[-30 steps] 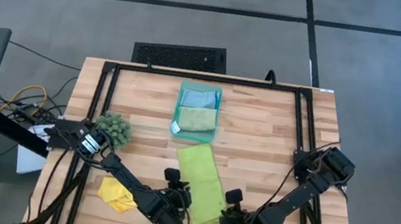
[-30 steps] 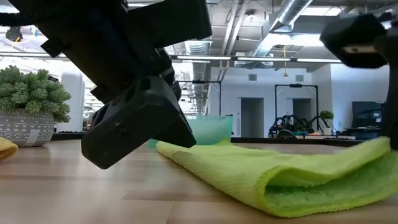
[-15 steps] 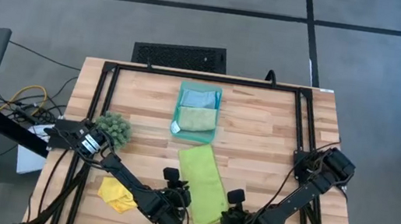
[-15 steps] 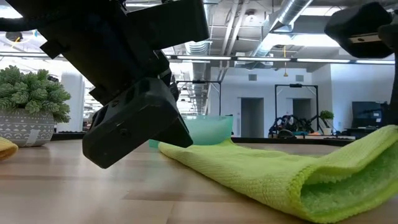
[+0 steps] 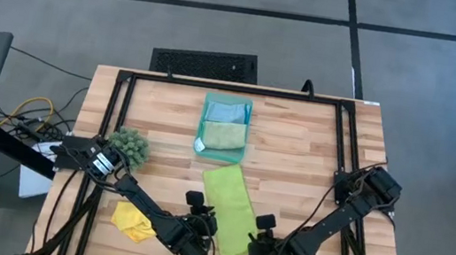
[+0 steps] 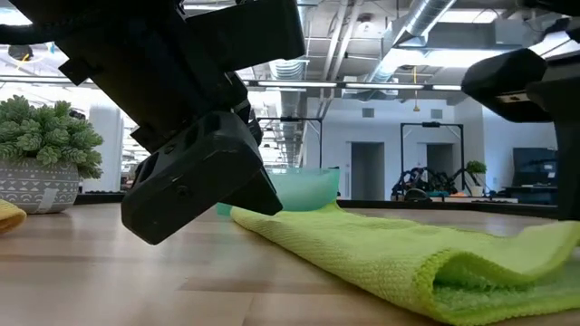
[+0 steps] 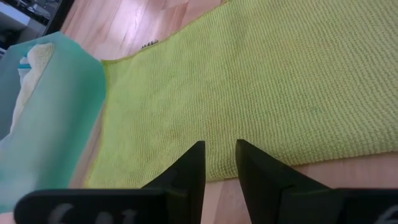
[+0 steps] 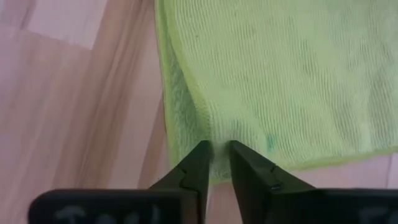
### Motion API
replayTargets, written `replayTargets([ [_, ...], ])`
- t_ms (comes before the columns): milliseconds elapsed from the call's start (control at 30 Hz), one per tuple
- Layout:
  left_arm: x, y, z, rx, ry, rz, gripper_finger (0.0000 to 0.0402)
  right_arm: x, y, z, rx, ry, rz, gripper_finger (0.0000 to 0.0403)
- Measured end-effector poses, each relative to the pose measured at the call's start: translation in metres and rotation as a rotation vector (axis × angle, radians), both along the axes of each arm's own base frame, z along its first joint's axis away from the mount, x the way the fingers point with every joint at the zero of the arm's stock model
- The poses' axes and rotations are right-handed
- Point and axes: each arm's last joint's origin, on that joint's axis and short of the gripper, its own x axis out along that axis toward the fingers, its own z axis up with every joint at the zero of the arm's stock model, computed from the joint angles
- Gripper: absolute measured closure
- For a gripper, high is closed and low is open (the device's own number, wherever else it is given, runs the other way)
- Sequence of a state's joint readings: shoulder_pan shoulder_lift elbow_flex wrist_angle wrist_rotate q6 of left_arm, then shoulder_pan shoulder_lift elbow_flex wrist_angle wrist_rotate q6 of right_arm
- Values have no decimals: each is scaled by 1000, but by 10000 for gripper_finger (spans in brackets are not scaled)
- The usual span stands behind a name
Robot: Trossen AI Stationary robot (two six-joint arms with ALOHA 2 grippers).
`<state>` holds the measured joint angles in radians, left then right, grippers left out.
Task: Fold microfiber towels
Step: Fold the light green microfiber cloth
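Observation:
The lime green towel lies as a long folded strip on the table, running from the tray toward the near edge. My left gripper is at its left long edge, fingers close together. My right gripper is opening at the strip's near right part. The light blue towel and the pale sage towel lie in the teal tray. The yellow towel lies crumpled at the near left. My left gripper is just over the towel's left long edge, its two fingers part open and empty, coming low from the table's left. The towel lies flat on the table there. My right gripper is opening at the thick folded edge near the strip's near end. It comes from the table's right. That end bulges a little above the table.
A dark-green fuzzy clump in a pot stands at the left. A black frame runs round the table. Bare wood shows to the right of the tray.
My right gripper has begun to open at the lime towel. The towel's near end first rose, then sank back lower and flatter toward the table. The far part of the strip has stayed where it was.

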<state>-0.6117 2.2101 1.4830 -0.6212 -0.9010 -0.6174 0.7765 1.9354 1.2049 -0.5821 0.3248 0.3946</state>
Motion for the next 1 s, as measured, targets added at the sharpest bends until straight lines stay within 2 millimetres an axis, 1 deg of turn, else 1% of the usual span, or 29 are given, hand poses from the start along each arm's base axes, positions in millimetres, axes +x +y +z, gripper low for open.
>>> replayTargets([
  [100, 0, 0, 0, -4, 0, -1, 319, -1, -1, 0, -8, 11, -2, 303],
  [200, 0, 0, 0, -4, 0, -1, 319, -1, -1, 0, -12, 10, -2, 306],
  [267, 0, 0, 0, -4, 0, -1, 319, -1, -1, 0, -13, 10, -2, 322],
  [400, 0, 0, 0, 0, -2, 1, 319, -1, -1, 0, -26, 2, 4, 382],
  [433, 0, 0, 0, 7, -7, 2, 319, -1, -1, 0, -29, 1, 9, 391],
  [567, 1, 1, 2, 53, -45, 19, 319, 0, -2, 3, -82, -27, 9, 385],
  [733, 0, 2, 3, 85, -64, 32, 319, -1, 6, 22, -136, -32, -7, 397],
  [833, 0, 3, 2, 87, -59, 33, 319, -3, 13, 27, -90, -19, -3, 392],
  [1000, 0, 3, 3, 85, -61, 35, 319, -7, 22, 24, -1, -7, 24, 369],
])
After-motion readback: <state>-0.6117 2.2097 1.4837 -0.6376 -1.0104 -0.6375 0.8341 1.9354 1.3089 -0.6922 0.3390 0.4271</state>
